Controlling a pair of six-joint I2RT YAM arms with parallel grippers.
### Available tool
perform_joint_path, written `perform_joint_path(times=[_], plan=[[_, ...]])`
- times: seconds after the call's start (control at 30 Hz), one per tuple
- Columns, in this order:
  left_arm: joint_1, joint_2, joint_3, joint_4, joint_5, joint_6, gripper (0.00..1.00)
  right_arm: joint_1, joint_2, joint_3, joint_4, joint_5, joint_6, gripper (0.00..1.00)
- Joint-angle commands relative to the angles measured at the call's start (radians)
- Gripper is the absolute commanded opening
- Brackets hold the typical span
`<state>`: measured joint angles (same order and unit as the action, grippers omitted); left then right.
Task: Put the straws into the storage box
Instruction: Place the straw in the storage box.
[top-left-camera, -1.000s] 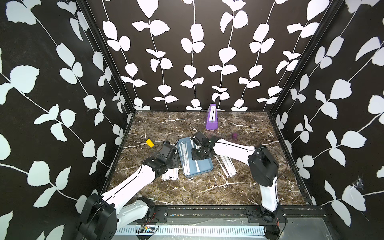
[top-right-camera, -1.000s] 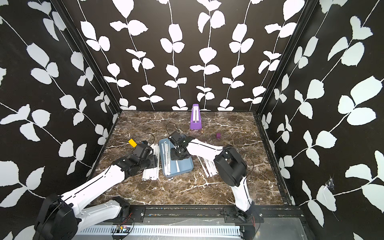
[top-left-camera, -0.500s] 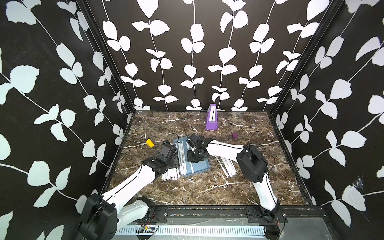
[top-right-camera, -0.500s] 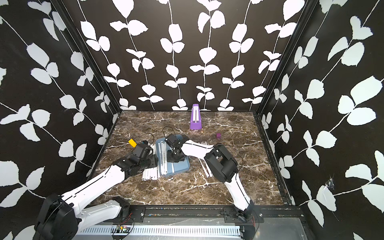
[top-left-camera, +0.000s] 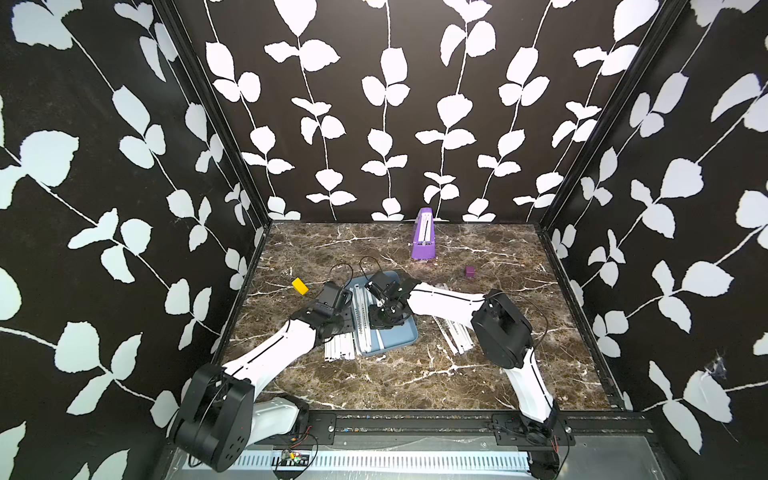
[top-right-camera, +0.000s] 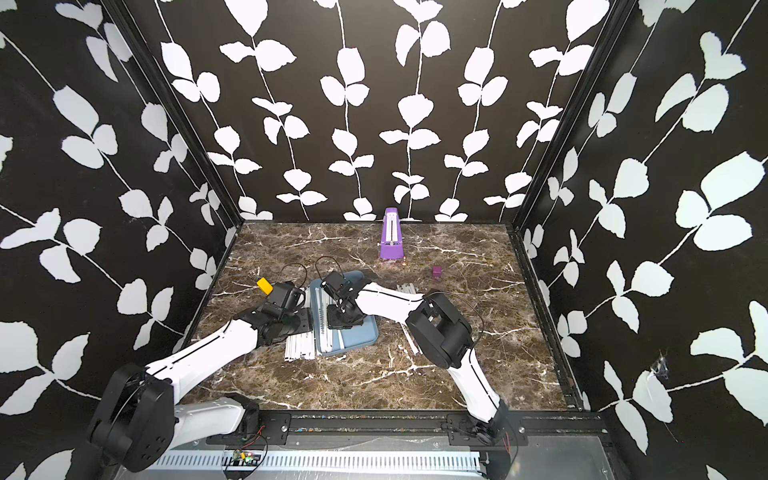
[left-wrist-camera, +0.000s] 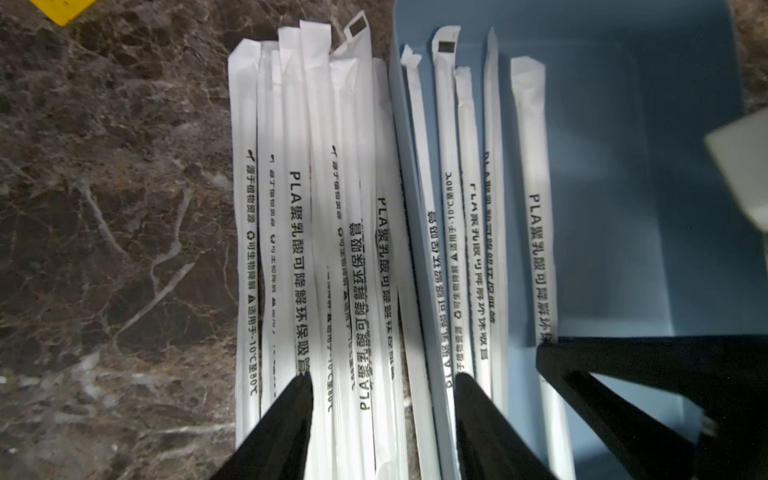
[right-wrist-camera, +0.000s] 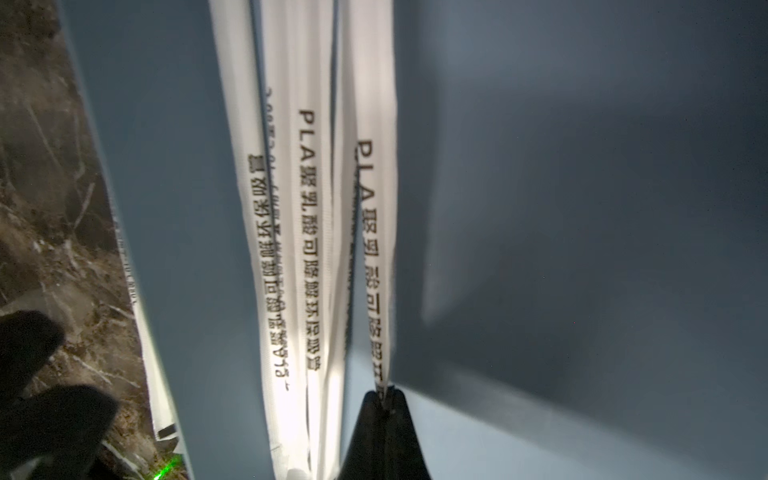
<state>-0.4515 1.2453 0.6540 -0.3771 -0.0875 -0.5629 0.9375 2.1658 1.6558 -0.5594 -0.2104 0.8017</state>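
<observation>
Right tool (right-wrist-camera: 384, 400), tips together, has slid left across the box (top-left-camera: 400, 337), likely packing its straws (left-wrist-camera: 533, 216) leftward. Left tool (left-wrist-camera: 384, 376), tips apart, straddles loose straws (left-wrist-camera: 293, 195) on the counter (top-left-camera: 415, 374).

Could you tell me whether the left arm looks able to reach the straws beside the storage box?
Probably yes: the left tool hangs open directly over those straws with nothing covering them, though one finger is over the storage box.
</observation>
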Motion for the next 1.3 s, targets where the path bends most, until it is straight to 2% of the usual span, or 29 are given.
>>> perform_joint_path(times=[0.0,0.5,0.73,0.9,1.03,1.13,1.27], plan=[[0.002,0.030,0.021,0.054,0.050,0.021,0.57,0.002,0.016,0.060,-0.010,0.007,0.014,0.04],[0.002,0.103,-0.016,0.145,0.115,-0.018,0.54,0.002,0.084,0.091,-0.004,0.007,0.034,0.08],[0.002,0.102,-0.019,0.141,0.114,-0.022,0.53,0.004,0.060,0.094,-0.027,0.032,0.019,0.20],[0.002,0.051,0.004,0.084,0.081,-0.004,0.53,0.001,-0.029,0.103,-0.092,0.100,-0.046,0.28],[0.002,-0.010,0.047,-0.025,0.038,0.022,0.54,-0.024,-0.140,0.049,-0.140,0.104,-0.105,0.32],[0.000,-0.078,0.091,-0.144,-0.017,0.056,0.54,-0.078,-0.273,-0.091,-0.170,0.160,-0.187,0.31],[-0.008,-0.143,0.138,-0.284,-0.090,0.108,0.58,-0.151,-0.394,-0.243,-0.276,0.353,-0.367,0.22]])
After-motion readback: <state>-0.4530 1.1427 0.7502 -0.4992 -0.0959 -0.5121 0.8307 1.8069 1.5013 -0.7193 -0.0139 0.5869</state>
